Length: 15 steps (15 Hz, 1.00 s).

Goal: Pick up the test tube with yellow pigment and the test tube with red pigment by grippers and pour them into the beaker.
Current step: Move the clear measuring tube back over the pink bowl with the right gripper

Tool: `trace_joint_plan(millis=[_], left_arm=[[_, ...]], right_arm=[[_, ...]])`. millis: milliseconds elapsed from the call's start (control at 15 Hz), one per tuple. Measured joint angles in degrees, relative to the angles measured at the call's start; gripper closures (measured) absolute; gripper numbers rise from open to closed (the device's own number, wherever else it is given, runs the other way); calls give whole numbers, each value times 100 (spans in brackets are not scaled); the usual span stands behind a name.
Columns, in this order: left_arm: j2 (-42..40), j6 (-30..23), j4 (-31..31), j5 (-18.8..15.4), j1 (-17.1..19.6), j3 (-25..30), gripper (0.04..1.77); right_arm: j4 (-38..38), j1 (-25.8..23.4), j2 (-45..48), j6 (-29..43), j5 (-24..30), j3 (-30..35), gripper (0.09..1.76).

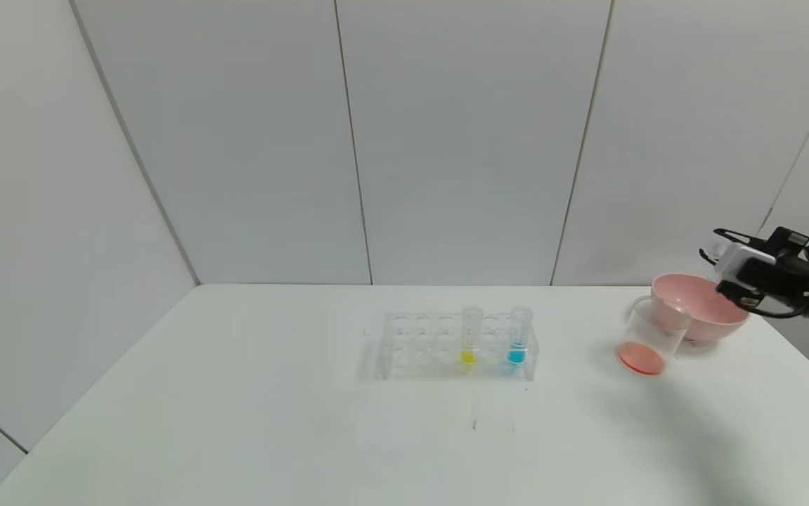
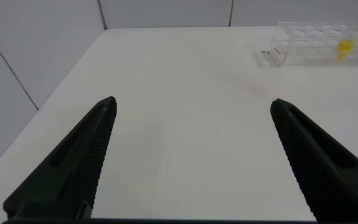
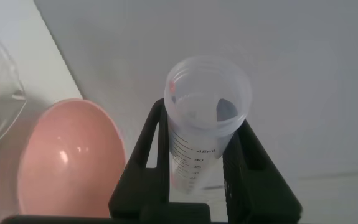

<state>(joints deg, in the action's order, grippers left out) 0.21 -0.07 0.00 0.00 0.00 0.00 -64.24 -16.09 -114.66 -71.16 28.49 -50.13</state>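
While the right claw [image 3: 200, 155] hangs above the pink bowl [image 1: 699, 309] at the far right of the white desk [image 1: 235, 422], its fingers are clenched on the test tube with red pigment [image 3: 207, 115], now nearly drained with only a red trace near its rim. Just beside the bowl stands the beaker [image 1: 650, 341], with red-orange liquid at its base. Mid-desk, a clear rack [image 1: 457, 344] keeps the test tube with yellow pigment [image 1: 470, 336] upright beside a blue-tipped tube [image 1: 518, 334]. The left claw [image 2: 191, 143] hovers released over bare desk, well apart from the rack.
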Motion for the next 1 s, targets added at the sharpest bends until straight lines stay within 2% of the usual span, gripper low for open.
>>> trace_joint_plan(millis=[200, 467, 667, 1000], left_arm=[[-2, 0, 0, 0, 0, 0, 5], [-2, 0, 0, 0, 0, 0, 5], [-2, 0, 0, 0, 0, 0, 5], [0, 0, 0, 0, 0, 0, 5]], right_arm=[[94, 41, 89, 2172, -731, -65, 130], [219, 173, 113, 4897, -1253, -113, 130], [357, 207, 44, 5510, -1339, -83, 130], [340, 138, -132, 5564, -1352, -113, 130]])
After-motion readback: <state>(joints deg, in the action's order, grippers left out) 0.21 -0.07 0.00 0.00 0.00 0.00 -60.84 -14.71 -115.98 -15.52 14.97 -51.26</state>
